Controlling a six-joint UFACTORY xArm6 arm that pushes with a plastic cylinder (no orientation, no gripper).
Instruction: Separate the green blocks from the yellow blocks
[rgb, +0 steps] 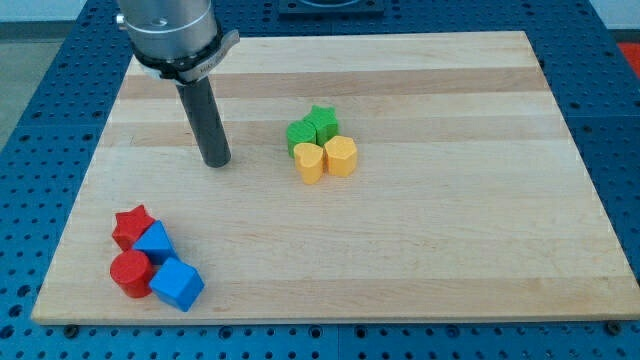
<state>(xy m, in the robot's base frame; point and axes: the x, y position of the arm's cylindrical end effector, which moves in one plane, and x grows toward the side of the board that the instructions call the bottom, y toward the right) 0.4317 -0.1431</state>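
Clustering near the board's (560, 250) bottom-left corner, a red star (131, 224), red cylinder (129, 273) and two blue blocks (156, 243) (178, 285) sit well clear of the job. My tip (216, 162), a bare rod with no pincer to open or close, rests left of centre. Toward the top edge, the green blocks (301, 136) (322, 123) touch the yellow blocks (310, 162) (341, 156) just below. The seam between them is narrow; a clean split likely means entering it from the left, pushing greens toward the top edge.

My bench (420, 250) is pale, smooth-grained wood; my rod (208, 115) looks matt dark, its collar (172, 35) brushed metal.
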